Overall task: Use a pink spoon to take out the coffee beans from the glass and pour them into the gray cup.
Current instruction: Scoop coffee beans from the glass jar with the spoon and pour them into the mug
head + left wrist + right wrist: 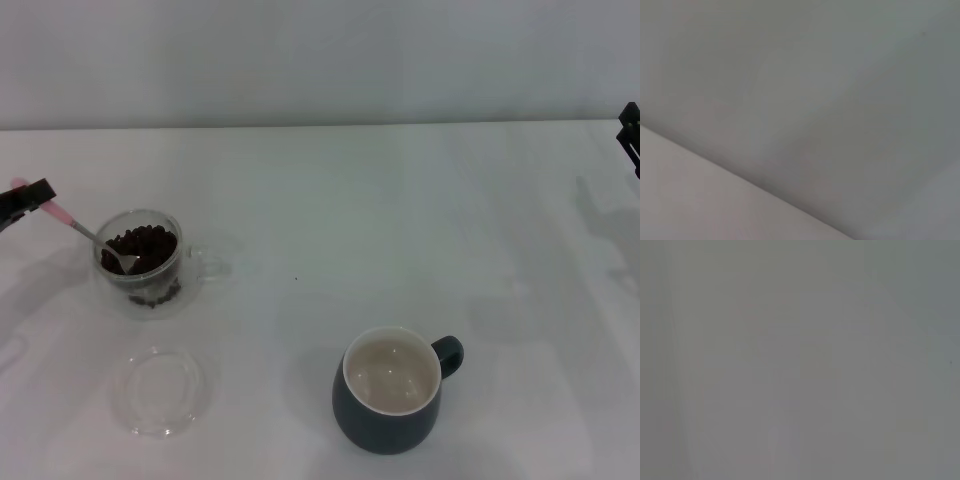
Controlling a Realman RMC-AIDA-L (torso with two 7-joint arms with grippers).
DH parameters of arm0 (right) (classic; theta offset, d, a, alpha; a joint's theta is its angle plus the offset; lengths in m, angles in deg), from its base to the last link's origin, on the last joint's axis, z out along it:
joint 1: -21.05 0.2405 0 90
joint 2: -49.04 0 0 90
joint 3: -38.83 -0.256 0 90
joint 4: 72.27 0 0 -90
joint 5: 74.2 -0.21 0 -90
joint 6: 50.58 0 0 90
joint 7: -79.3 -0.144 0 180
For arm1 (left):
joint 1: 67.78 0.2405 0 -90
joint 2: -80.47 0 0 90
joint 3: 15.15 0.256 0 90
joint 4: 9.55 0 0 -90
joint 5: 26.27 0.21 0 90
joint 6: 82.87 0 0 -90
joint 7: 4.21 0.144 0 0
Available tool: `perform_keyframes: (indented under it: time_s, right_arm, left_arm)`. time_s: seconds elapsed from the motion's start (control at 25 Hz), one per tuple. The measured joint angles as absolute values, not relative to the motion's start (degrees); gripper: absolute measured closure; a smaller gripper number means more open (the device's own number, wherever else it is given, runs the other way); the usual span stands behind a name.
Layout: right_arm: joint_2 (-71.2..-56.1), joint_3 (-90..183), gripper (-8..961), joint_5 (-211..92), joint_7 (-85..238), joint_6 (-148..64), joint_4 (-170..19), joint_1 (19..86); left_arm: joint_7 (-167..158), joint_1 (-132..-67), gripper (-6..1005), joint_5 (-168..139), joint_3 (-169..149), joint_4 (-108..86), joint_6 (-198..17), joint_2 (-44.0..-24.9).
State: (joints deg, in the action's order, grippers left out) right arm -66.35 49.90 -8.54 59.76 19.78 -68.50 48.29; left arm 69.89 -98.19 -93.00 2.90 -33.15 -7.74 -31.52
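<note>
In the head view the clear glass (145, 262) stands at the left of the white table, holding a heap of dark coffee beans (150, 245). My left gripper (30, 196) at the far left edge is shut on the pink spoon (66, 218) by its pale pink handle; the spoon's metal bowl rests in the beans. The gray cup (390, 395) with a cream inside stands near the front, right of centre, and looks empty. My right gripper (630, 132) shows only partly at the far right edge. Both wrist views show only blank surface.
A flat clear round glass dish (160, 390) lies on the table in front of the glass. The white table (350, 220) stretches between the glass and the gray cup.
</note>
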Motion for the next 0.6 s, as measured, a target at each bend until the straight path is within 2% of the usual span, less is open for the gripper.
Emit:
perform_keyframes:
  time_s: [0.6]
  right_arm:
    - [-66.36, 50.40, 167, -8.16, 59.74, 20.21, -68.40, 48.00]
  left_arm:
    - [66.60, -94.12, 863, -101.67, 2.77, -28.52, -6.53, -30.45]
